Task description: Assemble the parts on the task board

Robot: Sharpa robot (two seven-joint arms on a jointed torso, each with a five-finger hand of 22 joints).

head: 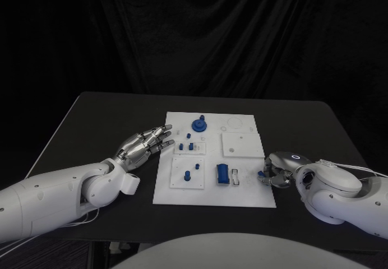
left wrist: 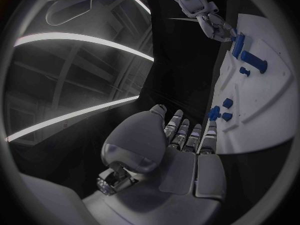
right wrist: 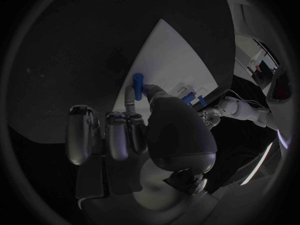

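Right hand (head: 277, 171) pinches a small blue part (right wrist: 138, 80) at the task board's (head: 243, 199) edge — left hand (head: 146, 143) is spread, holding nothing.

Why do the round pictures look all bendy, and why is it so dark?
Left wrist view: the fisheye lens bends the task board edge and stretches room lights into arcs. Right wrist view: the right robot hand is dim, in shadow. Head view: black table and backdrop swallow light; the white board stands out.
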